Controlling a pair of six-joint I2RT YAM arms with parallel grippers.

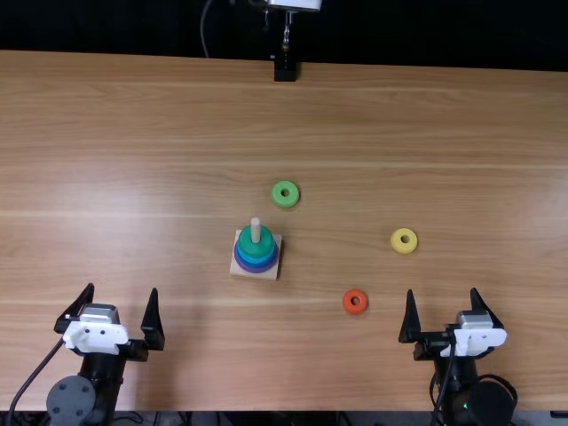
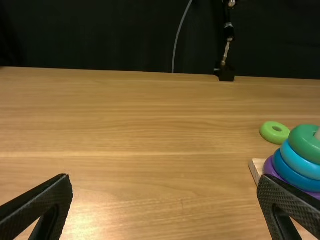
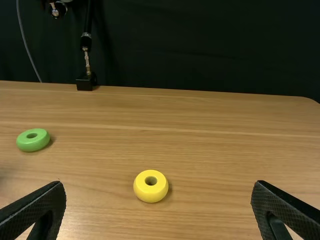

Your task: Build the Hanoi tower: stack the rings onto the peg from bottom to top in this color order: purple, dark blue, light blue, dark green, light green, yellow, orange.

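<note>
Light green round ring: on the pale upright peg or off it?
Off: the light green ring lies flat on the light brown wooden table, apart from the peg, where the dark green ring is topmost.

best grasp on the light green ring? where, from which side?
Outer rim of the light green ring, probably from straight above, jaws on opposite sides. It's round and lies flat, nothing touching its rim, and its hole should stay free for the peg.

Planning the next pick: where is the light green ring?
In the top view, the light green ring lies on the table beyond the stack, slightly to its right.
</note>
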